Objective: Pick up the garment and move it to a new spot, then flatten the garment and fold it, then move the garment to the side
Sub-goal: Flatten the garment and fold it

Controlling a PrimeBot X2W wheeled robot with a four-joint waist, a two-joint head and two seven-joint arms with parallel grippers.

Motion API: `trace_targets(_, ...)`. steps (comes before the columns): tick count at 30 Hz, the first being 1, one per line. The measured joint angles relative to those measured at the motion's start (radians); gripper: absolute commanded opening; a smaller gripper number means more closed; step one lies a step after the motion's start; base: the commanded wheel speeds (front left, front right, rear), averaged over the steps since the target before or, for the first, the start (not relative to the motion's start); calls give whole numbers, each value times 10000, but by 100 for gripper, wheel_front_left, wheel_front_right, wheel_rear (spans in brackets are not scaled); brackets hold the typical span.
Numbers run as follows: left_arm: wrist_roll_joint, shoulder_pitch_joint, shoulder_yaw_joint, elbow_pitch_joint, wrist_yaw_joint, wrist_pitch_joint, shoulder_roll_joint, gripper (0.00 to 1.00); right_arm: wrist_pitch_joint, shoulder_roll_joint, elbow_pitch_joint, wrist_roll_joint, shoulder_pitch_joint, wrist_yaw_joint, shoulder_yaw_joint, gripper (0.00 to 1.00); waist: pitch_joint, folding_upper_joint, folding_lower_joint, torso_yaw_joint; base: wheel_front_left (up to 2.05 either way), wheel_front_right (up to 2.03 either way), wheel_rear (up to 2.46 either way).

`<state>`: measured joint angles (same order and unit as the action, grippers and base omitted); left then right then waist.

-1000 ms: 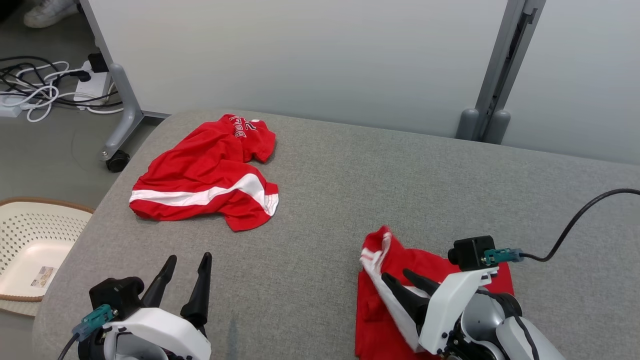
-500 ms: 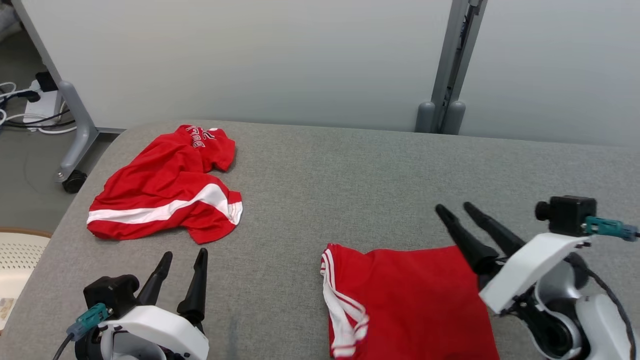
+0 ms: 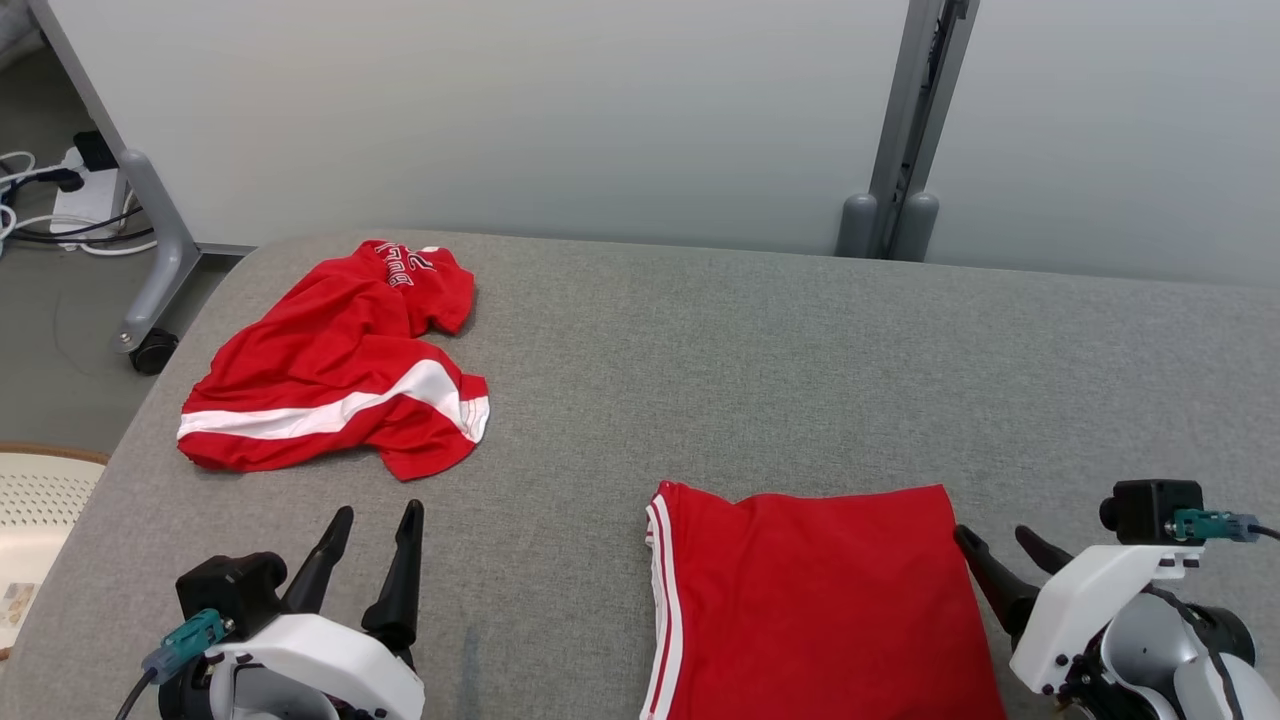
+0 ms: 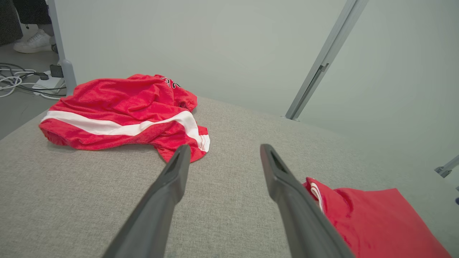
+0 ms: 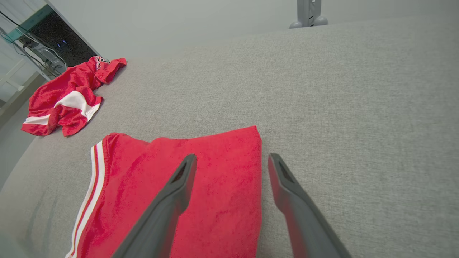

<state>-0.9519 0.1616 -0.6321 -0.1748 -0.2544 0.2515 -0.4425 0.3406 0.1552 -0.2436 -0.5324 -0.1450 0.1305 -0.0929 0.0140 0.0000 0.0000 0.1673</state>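
A folded red garment (image 3: 810, 600) with white stripes along its left edge lies flat at the front right of the grey padded table (image 3: 750, 350). My right gripper (image 3: 992, 532) stands open just off its right edge, holding nothing. In the right wrist view, the right gripper (image 5: 232, 156) hovers over the folded garment's (image 5: 143, 186) far right corner. My left gripper (image 3: 378, 510) is open and empty at the front left. The left gripper (image 4: 225, 147) points between the folded garment (image 4: 376, 222) and a crumpled red garment (image 4: 118, 107).
The crumpled red garment (image 3: 330, 370) with a white band lies at the table's far left. A white perforated basket (image 3: 40, 500) sits on the floor on the left. Cables and a power strip (image 3: 60, 210) lie beside a partition leg (image 3: 150, 290). A person's shoe (image 4: 34, 41) shows behind.
My right gripper has opened, let go of the folded garment and drawn back to the right; the garment now lies flat. The head camera has shifted. The left arm has stayed still.
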Motion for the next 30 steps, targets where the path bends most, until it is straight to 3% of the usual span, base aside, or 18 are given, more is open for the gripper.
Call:
trace_targets(6,17,43,-44,-61,40,-2,4,100,867,81,-1649,410,-472,0,242,100,-75,0,0,185,0,0,0)
trace_targets(10,46,62,-82,-88,40,-2,31,100,800,90,-1900,516,-776,0,345,100,-113,0,0,313,0,0,0)
trace_targets(23,336,-180,483,215,10,84,59,100,-1611,-222,130,955,-147,0,1218,100,144,0,0,-19,0,0,0)
trace_targets(30,1551,-996,2025,819,257,102,571,100,-3444,-431,1271,1206,941,0,1565,100,274,0,0,-424,0,0,0)
